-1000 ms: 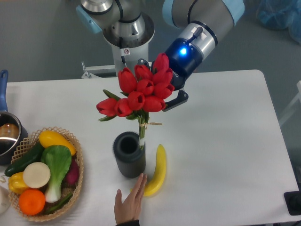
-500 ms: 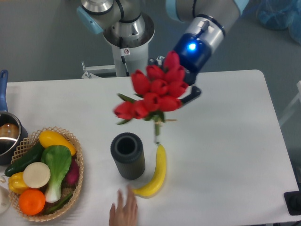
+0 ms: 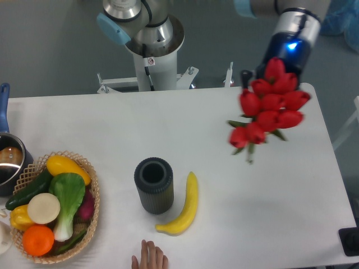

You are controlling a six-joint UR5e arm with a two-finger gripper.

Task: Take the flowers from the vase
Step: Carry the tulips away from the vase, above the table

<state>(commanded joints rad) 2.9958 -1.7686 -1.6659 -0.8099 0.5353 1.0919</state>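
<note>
The bunch of red tulip flowers hangs stems-down in the end effector (jaws hidden behind the blooms), well right of the dark ribbed cylindrical vase on the white worktop.

one fixed camera, set high at the near side, looks down and across the table toward the arm's base at the far edge — a wide view, from basket at left to right edge.
</note>
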